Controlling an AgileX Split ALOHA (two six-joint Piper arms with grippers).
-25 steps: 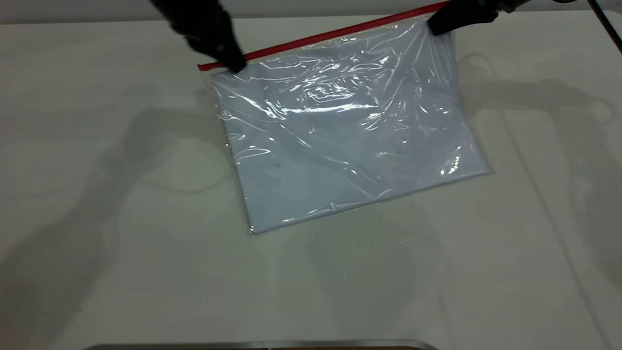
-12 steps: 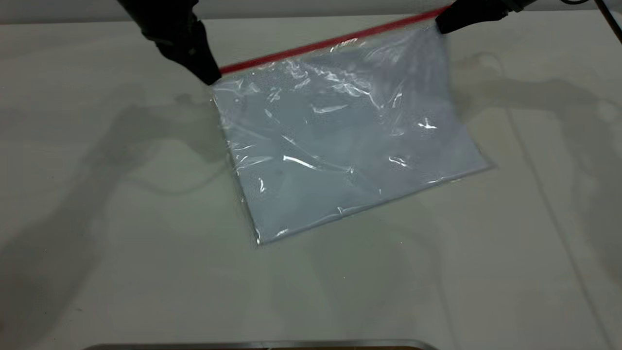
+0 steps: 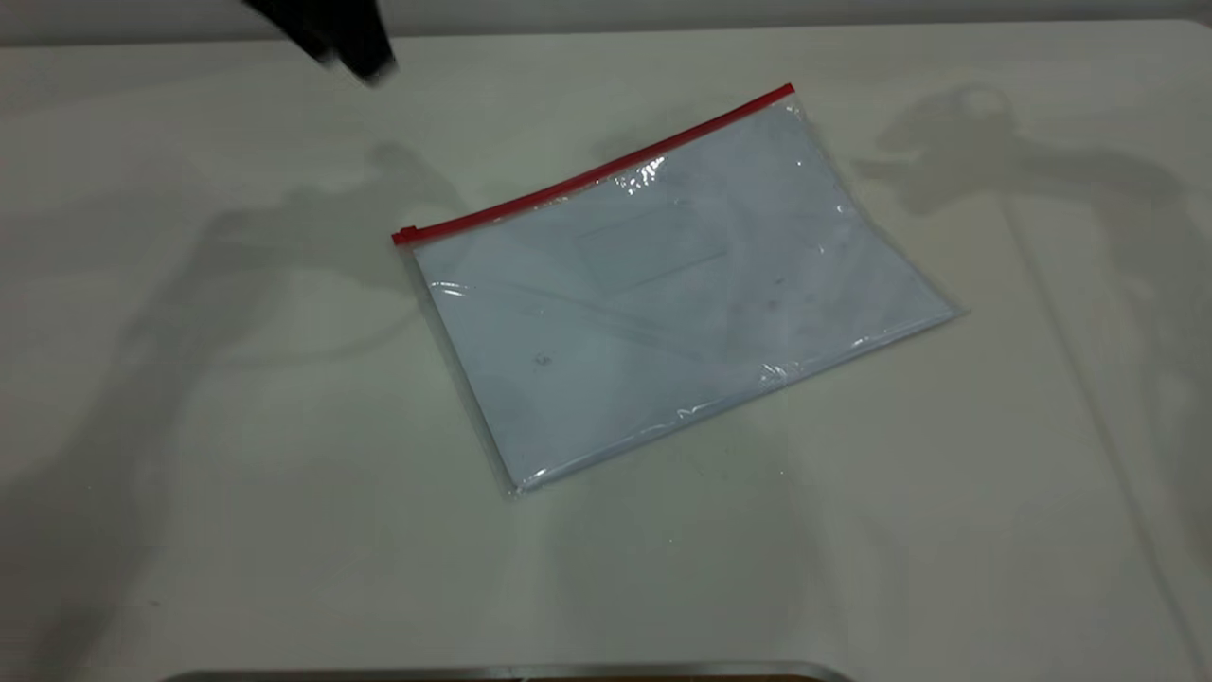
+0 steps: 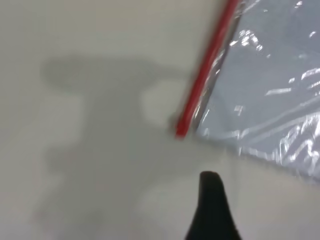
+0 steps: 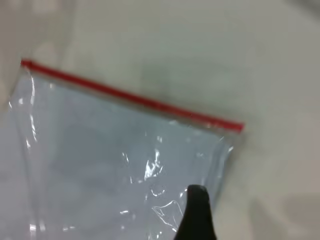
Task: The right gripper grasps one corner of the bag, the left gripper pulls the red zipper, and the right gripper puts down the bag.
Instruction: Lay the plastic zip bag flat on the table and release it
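The bag (image 3: 663, 294) lies flat near the middle of the table (image 3: 189, 474), free of both grippers — no readable writing on it. Its red zipper (image 3: 592, 175) runs along the far edge. The left gripper (image 3: 355, 52) hangs well apart at the far left; the right gripper (image 5: 197, 212) hovers above a zipper-end corner. Both are wide open.

No text, label, brand, number or sign can be read in any view. A faint rectangular outline is seen through the clear plastic of the bag (image 3: 663, 303) on the pale sheets inside, but nothing legible is shown within it, and the table (image 3: 189, 474) is unmarked
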